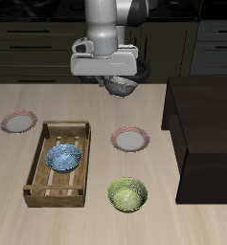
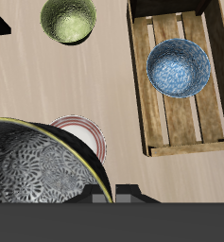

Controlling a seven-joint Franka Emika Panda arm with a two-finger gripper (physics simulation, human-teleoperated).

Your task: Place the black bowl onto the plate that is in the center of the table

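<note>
My gripper [image 1: 116,82] is shut on the black bowl [image 1: 120,89] and holds it in the air above the back of the table. The bowl's silvery speckled inside fills much of the wrist view [image 2: 38,175], gripped at its rim by my gripper [image 2: 112,194]. The plate [image 1: 130,141] with the pink scalloped rim lies at the middle of the table [image 1: 96,215], below the bowl and nearer the front edge. In the wrist view the plate [image 2: 88,135] is partly hidden behind the bowl's rim.
A wooden tray [image 1: 40,161] holds a blue bowl [image 1: 63,158], also in the wrist view [image 2: 178,68]. A yellow-green bowl [image 1: 127,194] sits near the front edge. A second pink-rimmed plate [image 1: 19,122] lies beyond the tray. A dark cabinet [image 1: 203,124] stands beside the plate.
</note>
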